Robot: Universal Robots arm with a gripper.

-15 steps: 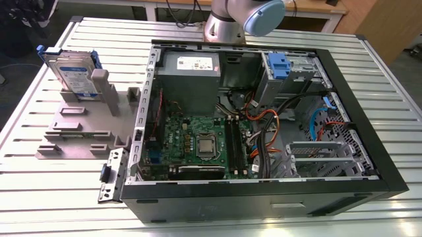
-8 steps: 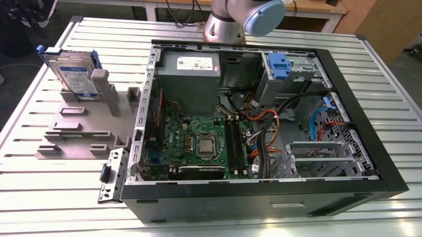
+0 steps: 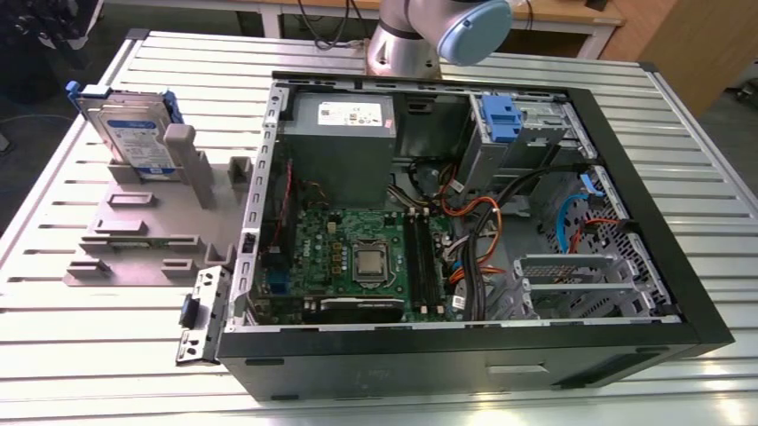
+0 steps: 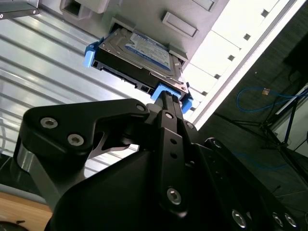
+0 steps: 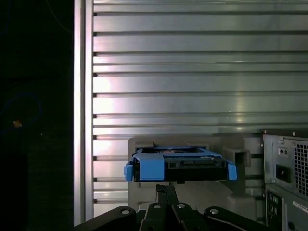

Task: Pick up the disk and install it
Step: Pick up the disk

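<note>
Closest to the wrist cameras, the gripper point(image 5: 166, 188) has its jaws together on nothing, its tip aimed at the disk point(image 5: 192, 167) and stopping short of it. Beyond the tip, the disk stands on edge in a slot of the grey stand point(image 5: 231, 147), its blue rail point(image 5: 149, 169) wrapped round the edges and its white-and-blue label point(image 4: 144, 50) showing in the second wrist view. Under the stand lies the slatted metal table point(image 5: 192, 72). In the exterior view the disk sits at the stand's far end, toward the exterior view's left, with a grey upright post point(image 3: 180, 155) of the stand crossing the label's near corner. Well apart, toward the exterior view's right, the open computer case point(image 3: 474, 355) holds a motherboard point(image 3: 355, 257), a grey power-supply box point(image 3: 343, 133), loose cables point(image 3: 474, 213) and a blue-fronted bay point(image 3: 498, 120) at its far corner; the arm point(image 3: 409, 40) rises behind the case
</note>
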